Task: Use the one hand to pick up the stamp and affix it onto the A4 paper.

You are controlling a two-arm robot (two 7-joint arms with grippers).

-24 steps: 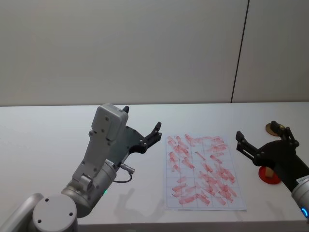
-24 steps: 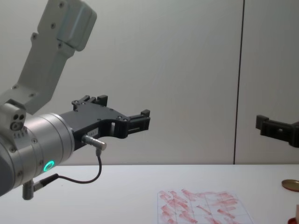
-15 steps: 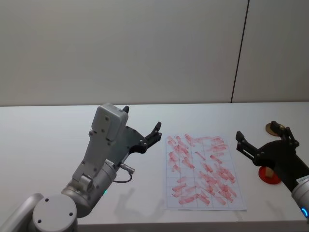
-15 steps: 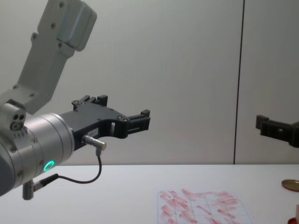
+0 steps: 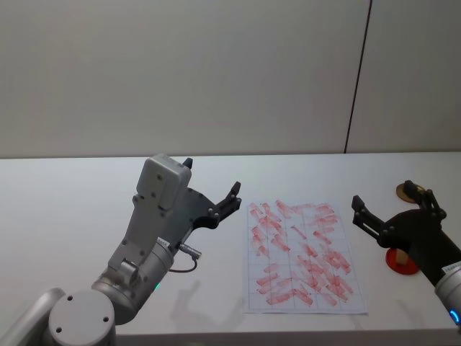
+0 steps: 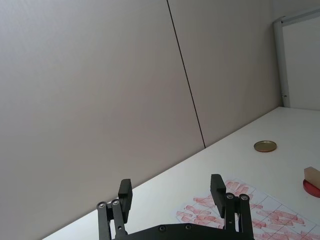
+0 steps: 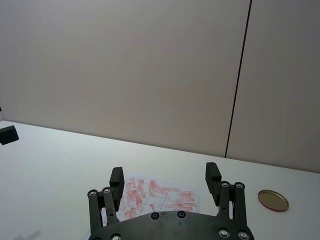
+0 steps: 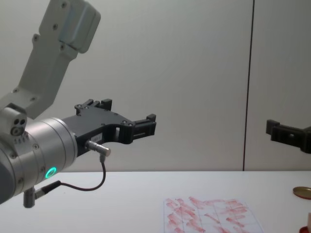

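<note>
Head view: one A4 paper [image 5: 302, 256] lies flat on the tabletop [image 5: 72, 209], its long axis running away from the robot, with open surface to its left. The left pincer [image 5: 212, 179] hovers beside its left edge and the right pincer [image 5: 384, 196] beside its right, both spread apart.

Left wrist view: one stamp [image 6: 312, 176] stands on a red pad [image 6: 311, 188] near the sheet, cut by the frame edge. One gold disc [image 6: 264, 146] lies farther off.

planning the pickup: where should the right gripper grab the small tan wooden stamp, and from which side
Probably the upper sides of the small tan wooden stamp, from above: it stands on the round red pad, top free. The open right gripper hovers nearest.
</note>
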